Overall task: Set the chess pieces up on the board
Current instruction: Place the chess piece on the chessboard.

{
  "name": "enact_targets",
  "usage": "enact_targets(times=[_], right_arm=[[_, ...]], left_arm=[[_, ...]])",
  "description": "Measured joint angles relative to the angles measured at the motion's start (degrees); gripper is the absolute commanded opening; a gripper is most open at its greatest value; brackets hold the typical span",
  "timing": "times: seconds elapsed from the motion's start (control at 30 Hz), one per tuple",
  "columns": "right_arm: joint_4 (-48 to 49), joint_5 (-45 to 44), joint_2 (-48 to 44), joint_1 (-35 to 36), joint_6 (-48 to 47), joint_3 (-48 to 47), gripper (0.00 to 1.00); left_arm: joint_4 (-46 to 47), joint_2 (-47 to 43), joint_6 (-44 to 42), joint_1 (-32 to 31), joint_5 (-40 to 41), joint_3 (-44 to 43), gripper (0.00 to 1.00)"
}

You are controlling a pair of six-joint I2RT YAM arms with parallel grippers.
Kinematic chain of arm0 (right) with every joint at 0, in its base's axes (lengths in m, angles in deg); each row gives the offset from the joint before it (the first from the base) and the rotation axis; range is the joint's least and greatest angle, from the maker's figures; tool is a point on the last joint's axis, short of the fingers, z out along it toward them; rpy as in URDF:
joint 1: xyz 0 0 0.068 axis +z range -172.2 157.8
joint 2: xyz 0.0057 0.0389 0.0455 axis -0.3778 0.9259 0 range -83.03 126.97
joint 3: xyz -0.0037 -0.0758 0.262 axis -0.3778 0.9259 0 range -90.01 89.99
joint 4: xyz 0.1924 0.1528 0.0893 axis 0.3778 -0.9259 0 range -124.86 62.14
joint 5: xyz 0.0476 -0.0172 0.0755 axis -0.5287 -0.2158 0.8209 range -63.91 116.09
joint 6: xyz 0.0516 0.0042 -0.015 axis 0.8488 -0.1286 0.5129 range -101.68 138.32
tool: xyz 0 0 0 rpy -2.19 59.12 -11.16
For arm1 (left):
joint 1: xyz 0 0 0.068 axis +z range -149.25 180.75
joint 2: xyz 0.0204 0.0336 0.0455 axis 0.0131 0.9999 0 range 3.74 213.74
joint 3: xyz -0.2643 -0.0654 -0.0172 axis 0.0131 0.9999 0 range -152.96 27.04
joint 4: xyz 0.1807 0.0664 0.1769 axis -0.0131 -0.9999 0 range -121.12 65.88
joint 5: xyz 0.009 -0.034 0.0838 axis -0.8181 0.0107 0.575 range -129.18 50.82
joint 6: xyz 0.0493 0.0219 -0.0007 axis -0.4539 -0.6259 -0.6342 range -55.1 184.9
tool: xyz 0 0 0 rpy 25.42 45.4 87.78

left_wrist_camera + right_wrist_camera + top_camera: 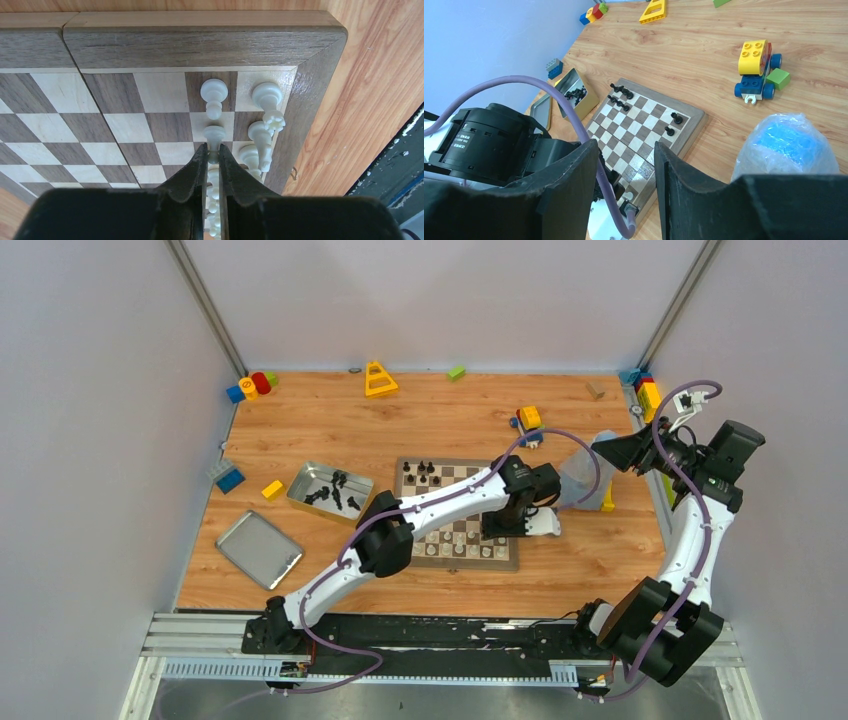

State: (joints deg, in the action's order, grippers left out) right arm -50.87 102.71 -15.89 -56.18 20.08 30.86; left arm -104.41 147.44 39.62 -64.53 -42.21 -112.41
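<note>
Checked wooden board [125, 105], white pieces [267, 95] upright near corner, black pieces [623, 93] far edge

One board [455, 472], one tin [297, 486], one flat lid [259, 550], two arms [440, 502].

No legible text showing anywhere. Black motor housing [489, 150] at lower left of the right wrist view is carrying a small white printed label [465, 136] (too tiny and blurred to read).

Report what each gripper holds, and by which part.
Left gripper: jaws round the white pawn at its neck, below the head; whether gripped cannot be told. Right gripper: open, empty.
</note>
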Motion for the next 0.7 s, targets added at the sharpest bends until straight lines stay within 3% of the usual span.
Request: enact_targets(times=[0.4, 0.7], right_arm=[[0.0, 0.44, 0.0, -0.09, 0.0, 0.07, 0.46], [0.02, 0.48, 0.0, -0.22, 0.0, 0.22, 0.46]], left_arm=[[0.39, 0.02, -0.63, -0.39, 0.55, 0.0, 0.3], [0.7, 0.02, -0.66, -0.39, 0.52, 0.0, 0.27]])
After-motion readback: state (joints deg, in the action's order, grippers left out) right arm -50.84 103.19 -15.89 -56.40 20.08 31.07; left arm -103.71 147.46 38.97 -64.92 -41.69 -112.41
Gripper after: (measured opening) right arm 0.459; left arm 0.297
